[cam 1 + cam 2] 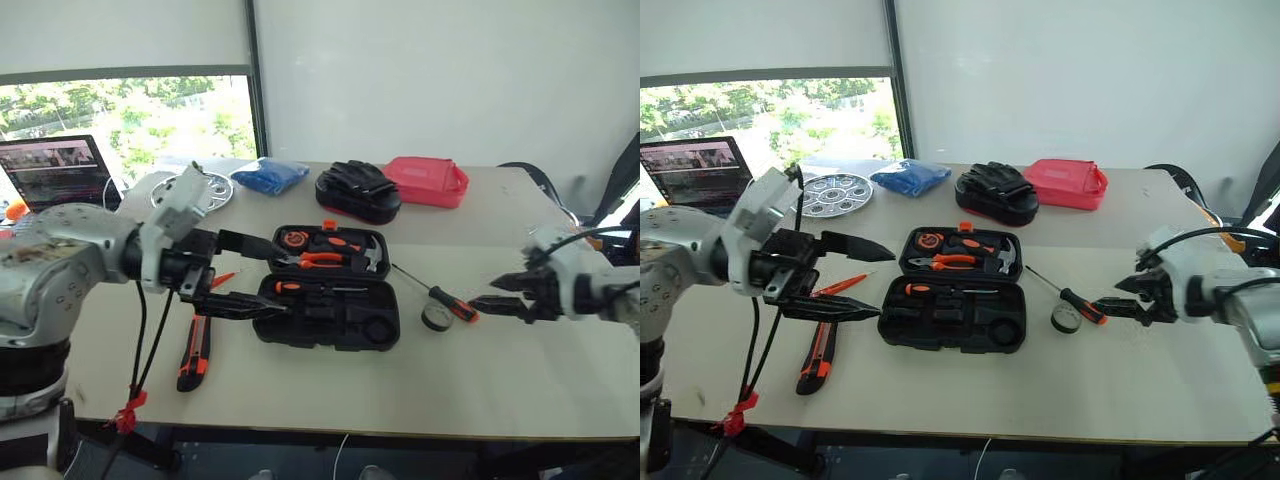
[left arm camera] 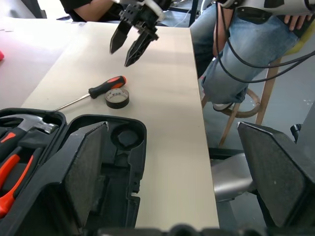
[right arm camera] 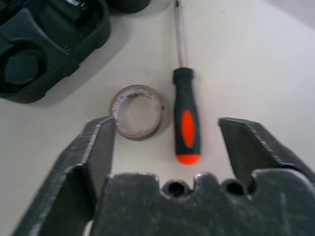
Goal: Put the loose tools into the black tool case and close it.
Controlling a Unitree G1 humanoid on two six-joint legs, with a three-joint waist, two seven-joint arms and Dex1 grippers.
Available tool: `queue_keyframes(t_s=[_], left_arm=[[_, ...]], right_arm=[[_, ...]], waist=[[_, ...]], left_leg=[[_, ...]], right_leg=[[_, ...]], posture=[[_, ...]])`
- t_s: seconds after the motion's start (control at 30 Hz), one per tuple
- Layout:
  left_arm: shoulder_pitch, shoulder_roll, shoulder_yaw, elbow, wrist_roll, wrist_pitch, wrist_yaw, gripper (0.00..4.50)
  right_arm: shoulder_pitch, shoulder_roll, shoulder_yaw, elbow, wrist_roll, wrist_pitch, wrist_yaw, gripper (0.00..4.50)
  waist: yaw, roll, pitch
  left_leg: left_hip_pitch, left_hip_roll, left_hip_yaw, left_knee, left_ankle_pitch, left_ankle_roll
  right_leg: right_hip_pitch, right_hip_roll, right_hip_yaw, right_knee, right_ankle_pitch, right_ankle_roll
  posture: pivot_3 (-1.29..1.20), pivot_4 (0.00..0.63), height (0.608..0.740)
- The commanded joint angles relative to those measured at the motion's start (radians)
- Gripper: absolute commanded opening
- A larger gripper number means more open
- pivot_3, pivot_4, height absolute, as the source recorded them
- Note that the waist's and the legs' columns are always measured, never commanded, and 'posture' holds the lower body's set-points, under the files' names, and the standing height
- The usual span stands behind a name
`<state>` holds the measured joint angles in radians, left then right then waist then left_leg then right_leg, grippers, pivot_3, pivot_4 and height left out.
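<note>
The black tool case (image 1: 371, 328) lies open at the table's middle, with pliers, a hammer and other orange-handled tools in its recesses. My left gripper (image 1: 279, 278) hovers wide open at the case's left edge, holding nothing. Below it lie a utility knife (image 1: 195, 352) and a slim orange tester pen (image 1: 840, 284). Right of the case, a screwdriver (image 1: 452, 303) and a black tape roll (image 1: 435, 317) lie side by side on the table. My right gripper (image 3: 167, 132) is open just above them, its fingers on either side of the screwdriver handle (image 3: 186, 118) and touching nothing.
A laptop (image 1: 55, 170), a round silver tray (image 1: 835, 193), a blue bag (image 1: 270, 177), a black bundle with red underside (image 1: 358, 190) and a red pouch (image 1: 428, 180) line the table's far side. A person (image 2: 236, 59) sits just past the table's right edge.
</note>
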<state>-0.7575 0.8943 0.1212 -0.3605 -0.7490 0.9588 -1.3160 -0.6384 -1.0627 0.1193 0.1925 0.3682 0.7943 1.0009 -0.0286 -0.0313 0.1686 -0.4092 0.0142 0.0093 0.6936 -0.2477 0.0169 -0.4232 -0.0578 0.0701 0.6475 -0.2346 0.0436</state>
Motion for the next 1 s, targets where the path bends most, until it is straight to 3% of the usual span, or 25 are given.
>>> queue_keyframes(t_s=[0.03, 0.47, 0.67, 0.9, 0.93, 1.0], left_arm=[[-0.033, -0.008, -0.01, -0.024, -0.017, -0.032, 0.037, 4.5], [-0.062, -0.003, -0.03, -0.005, -0.029, -0.066, 0.057, 4.5], [-0.062, 0.006, -0.034, 0.006, -0.023, -0.086, 0.057, 4.5], [-0.07, 0.003, -0.055, 0.026, -0.004, -0.125, 0.061, 4.5], [-0.07, 0.001, -0.057, 0.029, -0.001, -0.13, 0.061, 4.5], [-0.069, 0.0, -0.06, 0.034, 0.003, -0.139, 0.061, 4.5]], right_arm=[[-0.101, 0.047, 0.075, 0.142, -0.131, -0.052, -0.018, 3.39], [-0.275, 0.179, 0.197, 0.52, -0.387, -0.261, 0.039, 3.39], [-0.25, 0.197, 0.185, 0.498, -0.386, -0.267, 0.119, 3.39], [-0.229, 0.218, 0.178, 0.531, -0.426, -0.311, 0.108, 3.39], [-0.233, 0.222, 0.175, 0.546, -0.431, -0.323, 0.098, 2.89], [-0.239, 0.227, 0.172, 0.565, -0.439, -0.338, 0.086, 2.34]], waist=[[-0.001, 0.0, 0.0], [-0.006, 0.0, 0.0], [-0.009, 0.0, 0.0], [-0.013, 0.0, 0.0], [-0.013, 0.0, 0.0], [-0.014, 0.0, 0.0]], left_leg=[[0.0, 0.0, 0.0, 0.0, 0.0, 0.0], [0.0, 0.0, -0.001, 0.0, 0.0, 0.0], [0.002, -0.001, -0.001, 0.0, 0.0, 0.0], [0.001, 0.0, -0.001, 0.0, 0.0, 0.0], [0.001, 0.0, -0.001, -0.001, 0.0, 0.0], [0.001, 0.0, -0.001, 0.0, 0.0, 0.0]], right_leg=[[0.0, 0.0, 0.0, 0.0, 0.0, 0.0], [0.0, -0.001, -0.001, 0.0, 0.0, 0.0], [0.002, -0.001, -0.001, 0.0, 0.0, 0.0], [0.0, 0.0, -0.001, 0.0, 0.0, 0.0], [0.0, 0.0, -0.001, 0.0, 0.0, 0.0], [0.001, 0.0, -0.001, 0.0, 0.0, 0.0]], posture=[[0.0, 0.15, 0.74], [0.0, 0.15, 0.74], [0.0, 0.15, 0.74], [0.0, 0.15, 0.74], [0.0, 0.15, 0.74], [0.0, 0.15, 0.74]])
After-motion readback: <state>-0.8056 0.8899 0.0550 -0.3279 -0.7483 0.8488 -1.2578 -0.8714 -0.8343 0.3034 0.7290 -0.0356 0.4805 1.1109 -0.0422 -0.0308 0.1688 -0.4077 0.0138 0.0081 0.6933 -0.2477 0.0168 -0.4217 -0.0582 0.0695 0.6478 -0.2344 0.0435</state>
